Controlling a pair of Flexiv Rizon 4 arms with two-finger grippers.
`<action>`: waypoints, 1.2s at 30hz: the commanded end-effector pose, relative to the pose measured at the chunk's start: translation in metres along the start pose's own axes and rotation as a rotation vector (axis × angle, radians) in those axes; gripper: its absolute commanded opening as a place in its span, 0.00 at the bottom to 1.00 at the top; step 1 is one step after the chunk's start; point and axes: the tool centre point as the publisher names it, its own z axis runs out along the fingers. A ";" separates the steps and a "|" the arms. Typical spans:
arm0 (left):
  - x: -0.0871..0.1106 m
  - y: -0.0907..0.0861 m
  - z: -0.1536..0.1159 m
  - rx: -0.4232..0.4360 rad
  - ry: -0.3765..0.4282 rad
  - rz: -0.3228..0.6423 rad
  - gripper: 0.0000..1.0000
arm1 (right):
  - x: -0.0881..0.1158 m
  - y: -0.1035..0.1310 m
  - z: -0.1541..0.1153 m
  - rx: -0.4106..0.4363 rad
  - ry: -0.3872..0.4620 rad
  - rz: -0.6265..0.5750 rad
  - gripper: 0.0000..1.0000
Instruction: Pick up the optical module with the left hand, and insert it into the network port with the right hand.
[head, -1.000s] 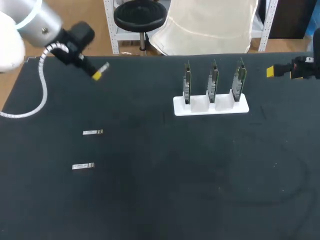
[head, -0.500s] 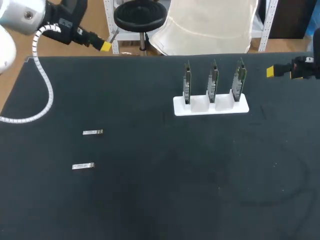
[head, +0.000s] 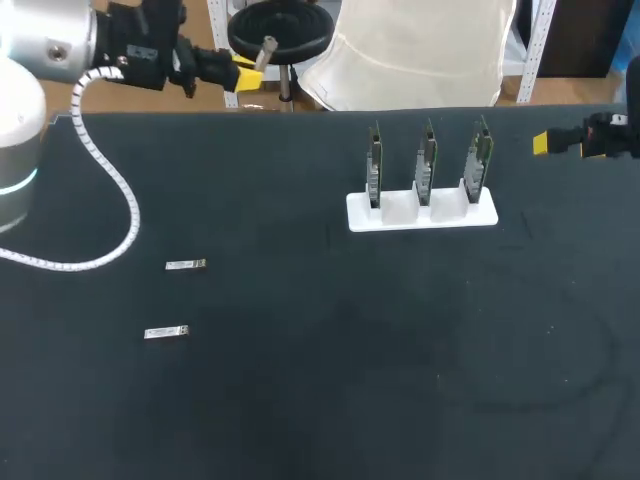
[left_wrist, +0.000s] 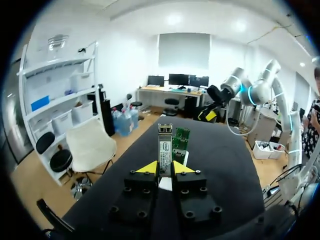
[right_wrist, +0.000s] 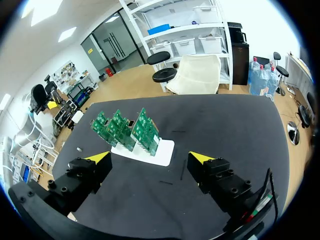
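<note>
The module (left_wrist: 165, 150) is held upright between the yellow tips of the left gripper (left_wrist: 165, 169), which is closed on its lower end, so most of the body stands free. It is up in the air by the far left corner of the table (head: 400, 350). The right gripper (right_wrist: 150, 158) is spread wide and empty, well apart at the far right edge. The handover is judged the step in hand. The free end should be squared to the right fingers and let go only once clamped from both sides, with the mating end left clear for a port on the boards (right_wrist: 127, 131) in the white holder (right_wrist: 162, 152).
</note>
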 end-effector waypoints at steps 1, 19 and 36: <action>-0.004 0.003 0.015 0.070 -0.168 0.021 0.00 | 0.000 0.001 0.000 0.006 -0.001 0.001 1.00; -0.026 -0.028 0.062 0.223 -0.221 0.069 0.00 | 0.000 0.001 0.000 0.006 -0.001 0.001 1.00; -0.038 -0.037 0.115 0.267 -0.291 -0.007 0.00 | 0.000 0.001 0.000 0.006 -0.001 0.001 1.00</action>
